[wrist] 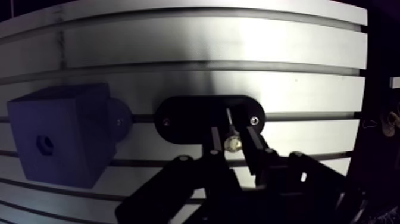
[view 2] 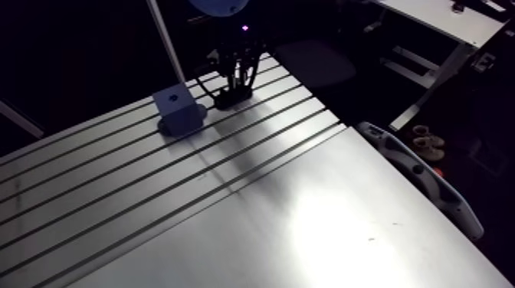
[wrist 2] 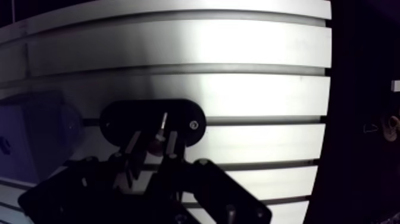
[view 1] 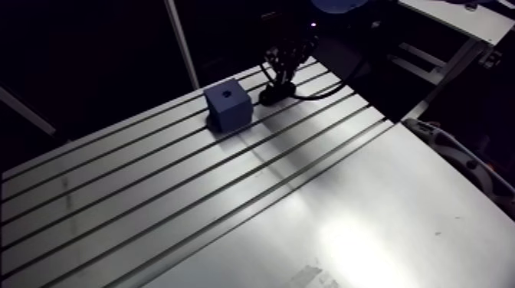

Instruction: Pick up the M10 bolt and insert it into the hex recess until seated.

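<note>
Arm view, left to right: slotted table, with a blue block standing on it toward the far edge. The block has a hole in its upper face. Just beside the block is a black oval holder plate, and the hand is down low over that plate.

Wrist view: the block's hex recess is visible and nothing is in it. The M10 bolt is at the plate, apart from the block, with its bright head between the fingers.

I read the hand as set narrow, with one finger on each side of the bolt. A sliver of light shows past the head, so it is not clamped on.
</note>
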### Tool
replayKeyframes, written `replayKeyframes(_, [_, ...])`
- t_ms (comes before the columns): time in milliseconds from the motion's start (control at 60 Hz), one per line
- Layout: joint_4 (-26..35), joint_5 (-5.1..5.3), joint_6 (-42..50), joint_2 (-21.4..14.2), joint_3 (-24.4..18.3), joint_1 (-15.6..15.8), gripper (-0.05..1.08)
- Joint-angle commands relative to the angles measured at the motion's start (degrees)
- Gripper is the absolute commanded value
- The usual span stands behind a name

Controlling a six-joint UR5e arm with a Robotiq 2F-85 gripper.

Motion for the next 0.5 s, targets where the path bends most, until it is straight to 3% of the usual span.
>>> replayKeyframes(17, [0.00, -0.03, 0.07, -0.08, 0.00, 0.09, 0.67])
replayKeyframes(500, [-0.09, -0.12, 0.17, -0.08, 0.08, 0.10, 0.68])
